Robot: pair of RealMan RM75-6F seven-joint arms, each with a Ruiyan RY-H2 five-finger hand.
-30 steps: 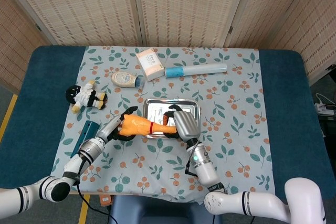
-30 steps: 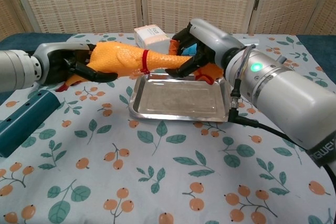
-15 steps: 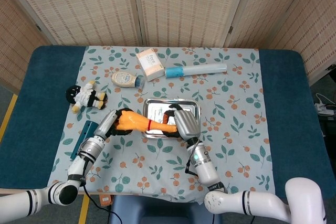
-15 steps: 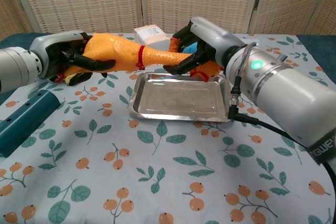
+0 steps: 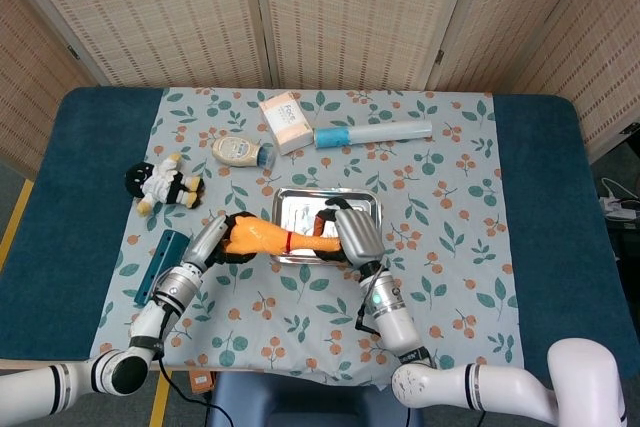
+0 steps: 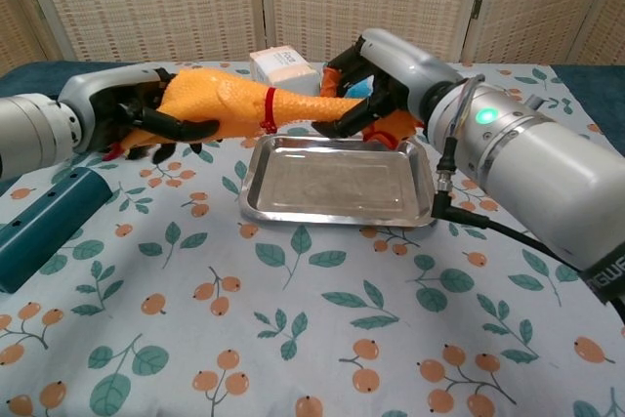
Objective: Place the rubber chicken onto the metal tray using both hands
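The orange rubber chicken (image 6: pixel 229 104) with a red band on its neck hangs stretched in the air between both hands. My left hand (image 6: pixel 137 119) grips its fat body, left of the metal tray (image 6: pixel 332 183). My right hand (image 6: pixel 376 85) holds its neck and head end over the tray's far edge. In the head view the chicken (image 5: pixel 265 237) lies across the tray's (image 5: pixel 355 205) near left corner, between the left hand (image 5: pixel 215 242) and the right hand (image 5: pixel 355 235). The tray's inside is bare.
A teal cylinder (image 6: pixel 44 222) lies at the near left. A doll (image 5: pixel 165 182), a small bottle (image 5: pixel 240 150), a boxed item (image 5: pixel 285 122) and a long tube (image 5: pixel 370 132) sit farther back on the floral cloth.
Both hands have kept the chicken about where it was. Both grips are unchanged.
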